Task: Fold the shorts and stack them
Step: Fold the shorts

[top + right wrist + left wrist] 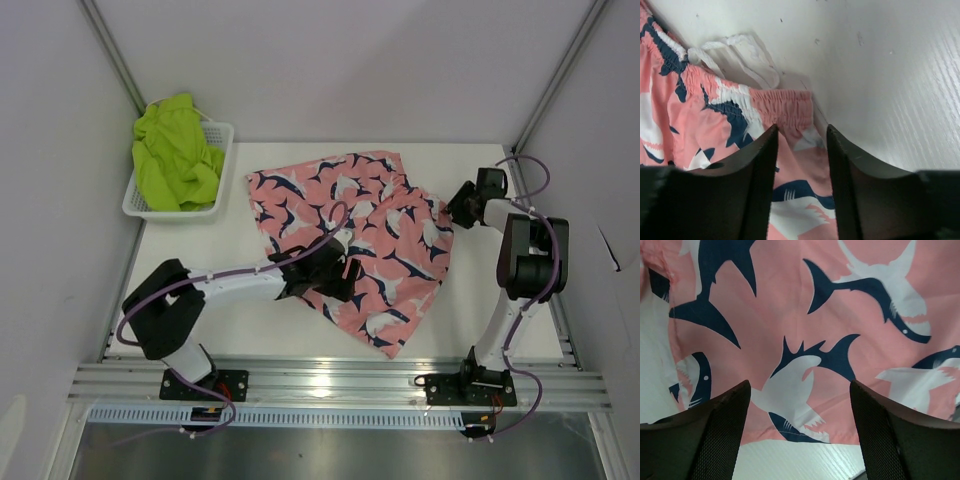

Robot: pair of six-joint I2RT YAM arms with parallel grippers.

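Left end effector [338,268] [800,390]: jaws wide, holding nothing. It sits low over the near left part of the pink shorts [360,230] [790,315]. Its fingers [722,432] frame the hem, with bare surface [240,320] [795,460] showing just below it.

Right end effector [447,208] [801,145]: jaws narrow. Its fingers [757,175] straddle the right corner of the elastic waistband [785,105]. Fabric lies in the gap, but whether it is clamped cannot be told. A white drawstring [740,55] trails onto the surface beyond the waistband.

Pink shorts: spread mostly flat at mid-surface, between the two arms, with some wrinkling.

Green shorts [175,160]: bunched in the white basket [225,150] at the far left corner, well apart from the pink pair.
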